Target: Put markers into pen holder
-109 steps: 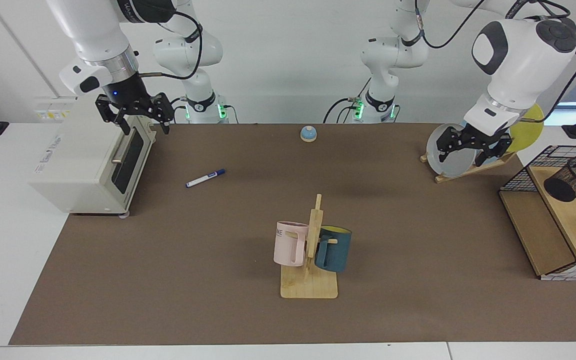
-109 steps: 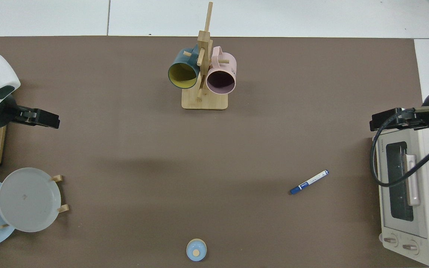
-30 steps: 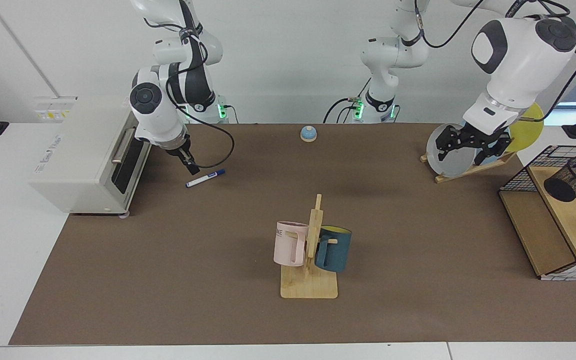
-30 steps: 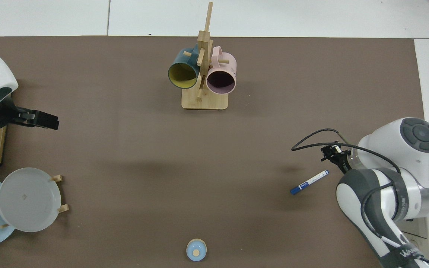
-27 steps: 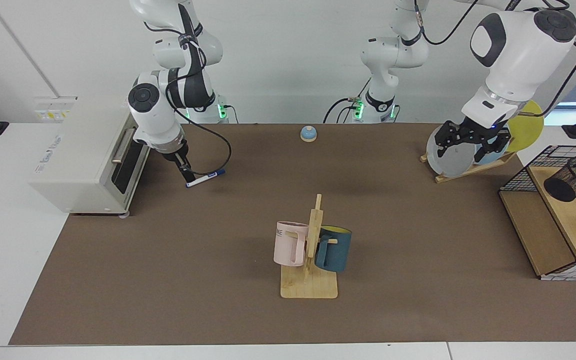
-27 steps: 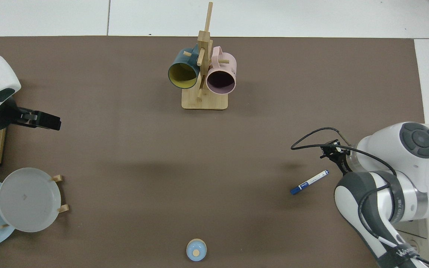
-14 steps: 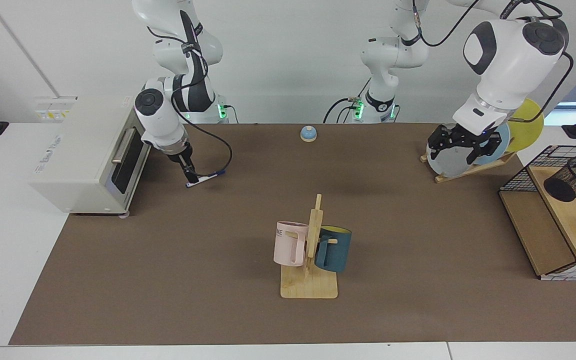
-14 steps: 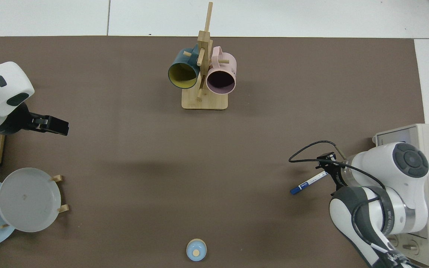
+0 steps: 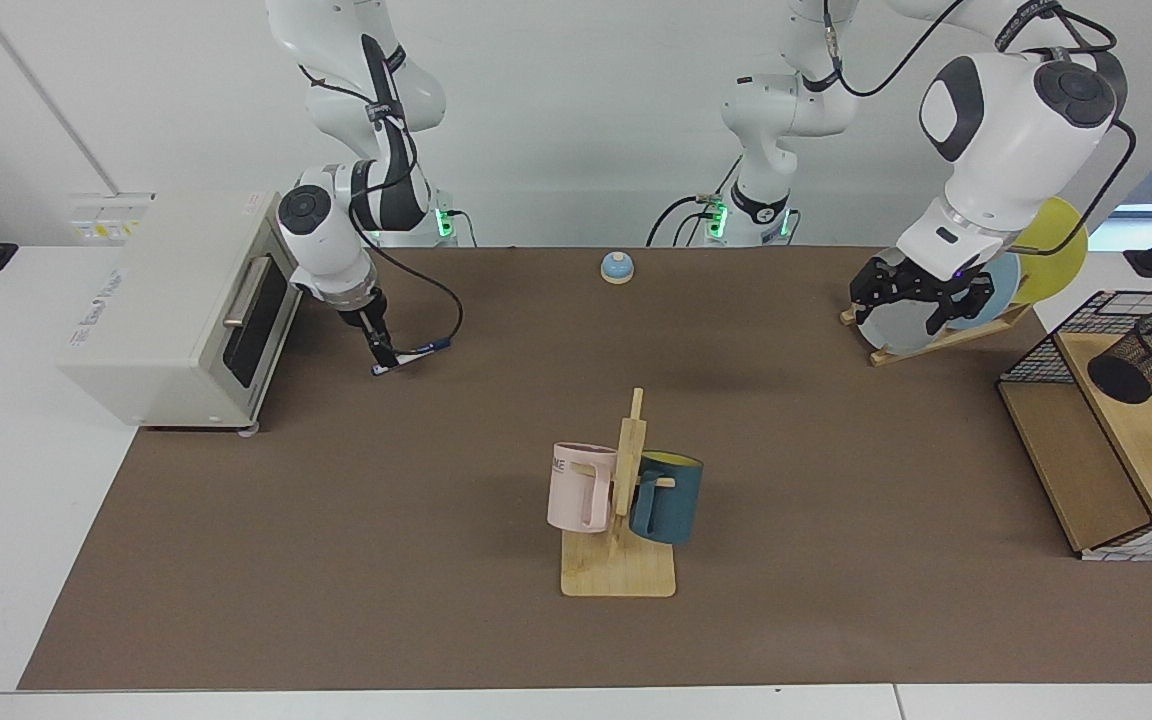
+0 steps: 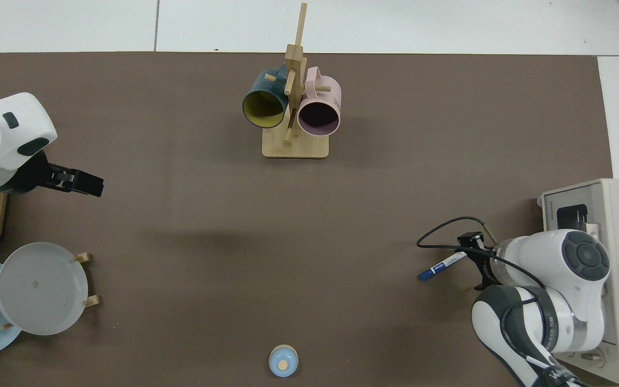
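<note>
Item: 1 marker [image 9: 412,356], lying flat on the table [image 9: 436,600] mat near the toaster oven [image 9: 176,310] end.
Right gripper [image 9: 383,357]: down at the marker's white tail; jaw state cannot be told.
Left gripper [image 9: 921,295]: jaws spread, hovering by the plate rack [image 9: 936,335].
Pen holder [image 9: 1148,358]: tipped inside the wire basket [image 9: 1116,330], opposite end.
Risk: an end grip could let the marker pivot or roll away; a tilted holder complicates insertion.

Blue-capped white marker [image 9: 414,355] lies flat on the mat; black mesh pen holder [image 9: 1149,358] rests tilted on the shelf
</note>
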Robot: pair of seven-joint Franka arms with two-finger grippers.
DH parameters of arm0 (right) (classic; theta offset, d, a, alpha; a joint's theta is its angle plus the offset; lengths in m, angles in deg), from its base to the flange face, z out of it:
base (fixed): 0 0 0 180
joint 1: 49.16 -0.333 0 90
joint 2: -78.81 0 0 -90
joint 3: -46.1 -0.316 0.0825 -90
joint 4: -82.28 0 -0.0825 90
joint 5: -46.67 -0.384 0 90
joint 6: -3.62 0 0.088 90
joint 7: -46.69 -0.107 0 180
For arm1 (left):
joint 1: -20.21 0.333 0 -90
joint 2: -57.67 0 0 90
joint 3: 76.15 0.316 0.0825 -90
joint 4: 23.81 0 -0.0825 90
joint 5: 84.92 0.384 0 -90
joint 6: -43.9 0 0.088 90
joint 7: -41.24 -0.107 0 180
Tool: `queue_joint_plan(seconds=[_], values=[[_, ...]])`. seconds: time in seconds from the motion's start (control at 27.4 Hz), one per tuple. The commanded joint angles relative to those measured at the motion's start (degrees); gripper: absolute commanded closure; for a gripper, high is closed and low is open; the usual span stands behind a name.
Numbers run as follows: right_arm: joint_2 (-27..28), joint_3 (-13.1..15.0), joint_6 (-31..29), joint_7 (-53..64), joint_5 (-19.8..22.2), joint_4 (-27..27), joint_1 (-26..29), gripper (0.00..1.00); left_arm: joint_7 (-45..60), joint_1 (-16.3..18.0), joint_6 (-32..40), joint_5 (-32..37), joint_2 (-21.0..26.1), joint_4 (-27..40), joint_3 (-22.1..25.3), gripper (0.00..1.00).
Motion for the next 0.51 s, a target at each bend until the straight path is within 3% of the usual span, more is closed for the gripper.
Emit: queue_joint_plan(seconds=[0.0, 0.18, 0.33, 0.4, 0.47], values=[[-1.99, -0.51, -2.82, 3.86, -3.23, -3.06, 1.69, 0.03, -2.81, -0.48, -1.74, 0.61, -0.89, 1.4, 0.31, 0.0], [-1.73, -0.51, -3.08, 4.21, -3.58, -3.32, 1.69, 0.09, -2.72, -0.4, -1.83, 0.52, -0.8, 1.58, 0.31, 0.0], [-1.38, -0.51, -4.14, 4.12, -3.67, -3.23, 1.69, 0.52, -2.72, -0.4, -1.83, 0.52, -0.8, 1.58, 0.31, 0.0], [-1.29, -0.51, -4.14, 4.12, -3.93, -3.06, 1.69, 0.68, -2.72, -0.4, -1.83, 0.52, -0.8, 1.58, 0.31, 0.0], [-1.02, -0.6, -4.14, 4.12, -5.07, -2.88, 1.69, 0.92, -2.72, -0.4, -1.83, 0.52, -0.71, 1.58, 0.31, 0.0]])
